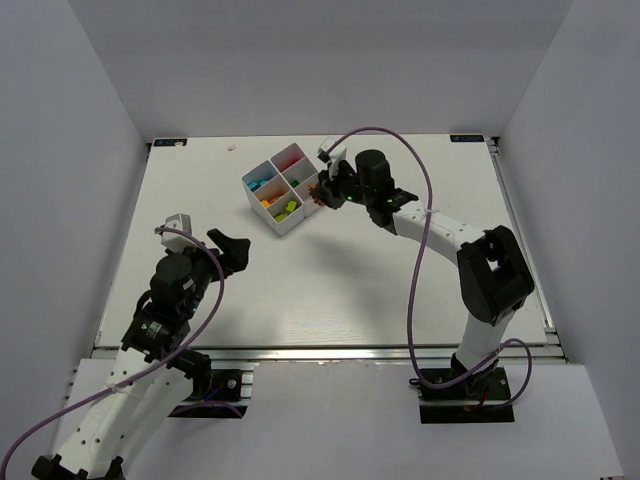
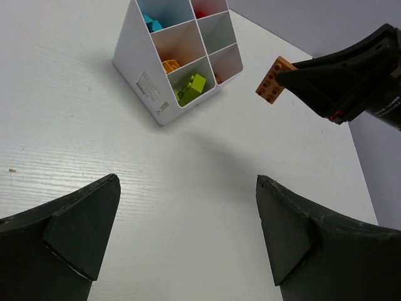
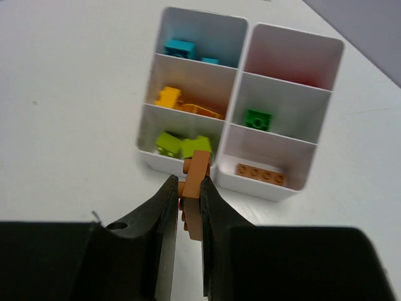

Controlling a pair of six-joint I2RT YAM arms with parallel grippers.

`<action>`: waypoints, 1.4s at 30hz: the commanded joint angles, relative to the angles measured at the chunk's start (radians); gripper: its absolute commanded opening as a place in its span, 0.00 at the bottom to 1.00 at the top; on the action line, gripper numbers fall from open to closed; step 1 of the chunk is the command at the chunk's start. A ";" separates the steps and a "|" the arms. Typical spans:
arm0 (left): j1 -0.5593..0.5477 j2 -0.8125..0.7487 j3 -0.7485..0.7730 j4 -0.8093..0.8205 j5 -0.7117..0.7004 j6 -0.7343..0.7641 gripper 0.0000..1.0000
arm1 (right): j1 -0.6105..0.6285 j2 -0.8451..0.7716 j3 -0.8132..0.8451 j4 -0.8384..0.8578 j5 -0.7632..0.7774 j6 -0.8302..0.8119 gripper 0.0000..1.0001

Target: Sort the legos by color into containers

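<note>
The white tray (image 1: 275, 222) with several compartments stands at the back of the table. It holds blue legos (image 3: 180, 46), a yellow one (image 3: 168, 96), lime ones (image 3: 168, 143), a dark green one (image 3: 257, 118) and a flat orange one (image 3: 262, 174). My right gripper (image 1: 322, 192) hovers just beside the tray's right side, shut on an orange brick (image 3: 198, 172) held on edge between its fingers. The same brick (image 2: 274, 80) shows in the left wrist view. My left gripper (image 1: 232, 248) is open and holds nothing, high over bare table (image 2: 188, 188), well short of the tray (image 2: 141, 69).
White walls enclose the table on three sides. A purple cable (image 1: 420, 250) loops over the right arm. A metal rail (image 1: 330, 350) runs along the table's near edge.
</note>
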 commanded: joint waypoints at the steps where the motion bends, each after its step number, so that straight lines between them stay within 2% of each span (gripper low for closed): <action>1: -0.002 -0.016 0.042 -0.040 -0.028 -0.013 0.98 | -0.035 0.005 -0.027 0.205 -0.017 -0.128 0.00; 7: -0.002 -0.018 0.079 -0.057 -0.053 -0.034 0.98 | -0.069 0.097 -0.005 0.368 -0.043 -0.070 0.00; 13: -0.002 -0.021 0.119 -0.092 -0.071 -0.074 0.98 | -0.077 0.193 0.088 0.366 -0.079 -0.010 0.00; 30: -0.002 0.007 0.127 -0.113 -0.063 -0.102 0.98 | -0.085 0.331 0.158 0.446 -0.112 0.002 0.00; 33: -0.002 0.013 0.130 -0.110 -0.063 -0.102 0.98 | -0.086 0.356 0.179 0.439 -0.098 0.002 0.04; 36: -0.002 0.019 0.139 -0.107 -0.068 -0.100 0.98 | -0.086 0.367 0.185 0.443 -0.095 0.005 0.13; 37: -0.002 0.019 0.144 -0.104 -0.066 -0.103 0.98 | -0.086 0.367 0.187 0.445 -0.095 0.005 0.22; 39: -0.002 0.020 0.150 -0.084 -0.062 -0.106 0.98 | -0.088 0.370 0.187 0.442 -0.099 0.001 0.26; 42: -0.002 0.028 0.167 -0.057 -0.051 -0.112 0.98 | -0.089 0.368 0.182 0.437 -0.092 0.001 0.41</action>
